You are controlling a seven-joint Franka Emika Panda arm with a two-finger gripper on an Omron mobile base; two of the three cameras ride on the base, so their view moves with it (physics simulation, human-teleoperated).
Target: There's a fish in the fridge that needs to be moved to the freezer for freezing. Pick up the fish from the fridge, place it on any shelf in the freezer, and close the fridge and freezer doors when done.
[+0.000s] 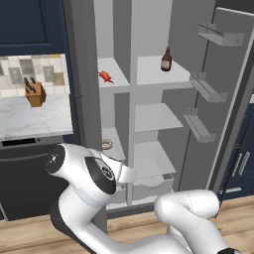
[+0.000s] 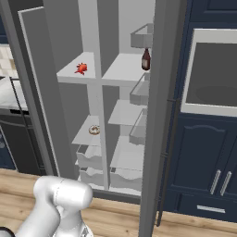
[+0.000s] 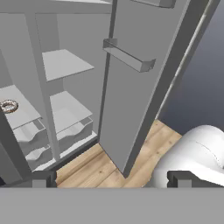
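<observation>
The small red-orange fish [image 1: 105, 76] [image 2: 81, 68] lies on an upper white shelf [image 1: 113, 74] of the narrower compartment, the freezer [image 1: 113, 104]. The fridge [image 1: 158, 99] beside it holds a dark brown bottle [image 1: 166, 60] [image 2: 146, 59]. Both grey doors stand open: the fridge door [image 1: 221, 109] [image 3: 131, 113] with its bins, and the freezer door [image 2: 39, 102]. My gripper [image 3: 111, 180] hangs low in front of the unit, well below the fish. It is open, with nothing between its fingertips [image 3: 43, 179].
A tan doughnut [image 1: 107, 144] [image 3: 8, 106] rests on a lower freezer shelf, above the white drawers [image 2: 92, 159]. A knife block [image 1: 34, 93] stands on the counter to the left. Navy cabinets [image 2: 208, 162] are on the right, with wooden floor [image 3: 109, 166] below.
</observation>
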